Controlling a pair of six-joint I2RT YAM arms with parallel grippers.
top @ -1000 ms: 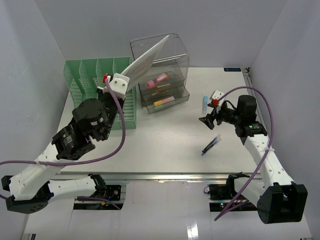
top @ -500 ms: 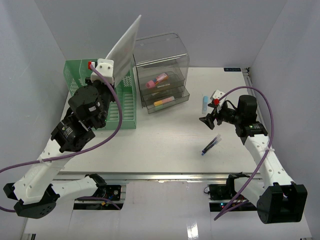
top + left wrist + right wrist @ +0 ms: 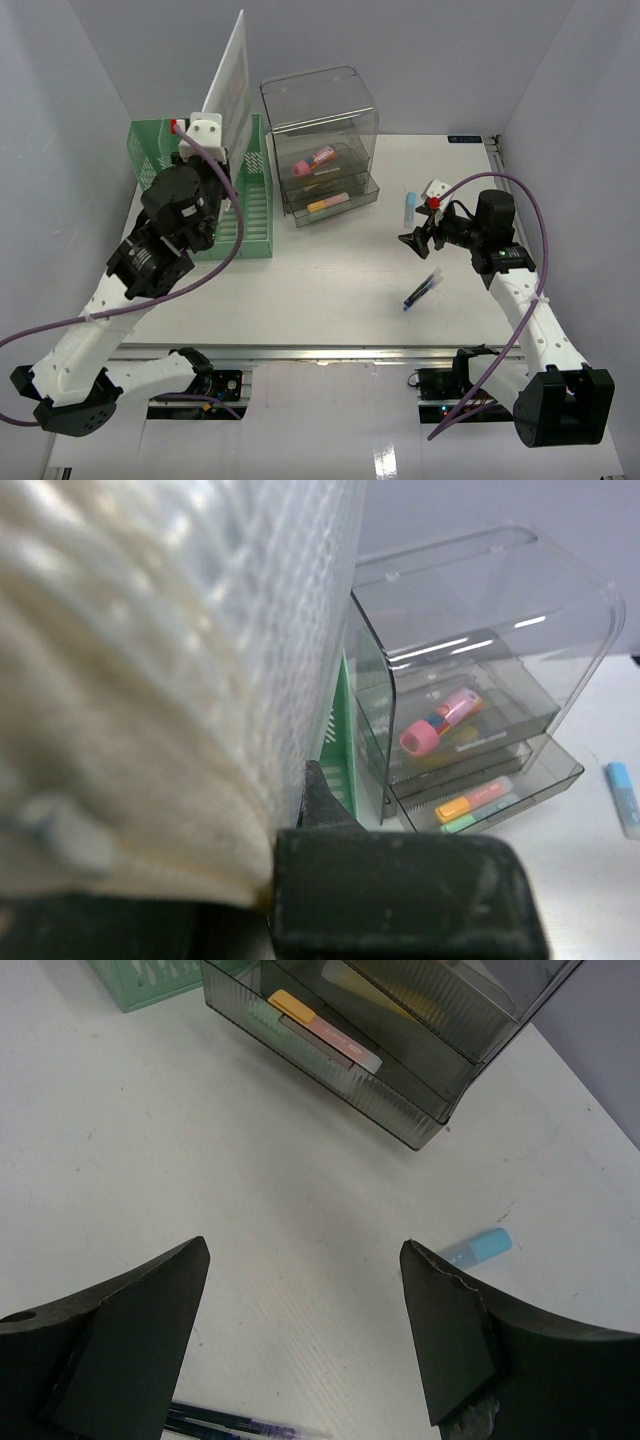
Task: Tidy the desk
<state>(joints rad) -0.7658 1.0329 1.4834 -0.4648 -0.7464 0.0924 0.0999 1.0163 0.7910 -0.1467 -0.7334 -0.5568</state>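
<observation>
Green mesh rack (image 3: 250,215) at far left, white bubble mailer (image 3: 228,85) upright above it, clear drawer box (image 3: 320,110) just beside, pink marker (image 3: 320,157) in upper drawer, orange highlighter (image 3: 328,204) below, light-blue tube (image 3: 409,205) and dark pen (image 3: 421,291) apart at right

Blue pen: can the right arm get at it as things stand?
Probably yes: the right end effector hangs open and empty near the blue pen, with only bare desk between.

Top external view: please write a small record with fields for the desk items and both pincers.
desk: large white flat tabletop
left pincer: shut on white flat sheet, upright above green mesh file rack
right pincer: open, empty, above the desk
drawer box: clear grey plastic, pink item and orange item inside
loose on desk: dark blue pen; small light blue tube
</observation>
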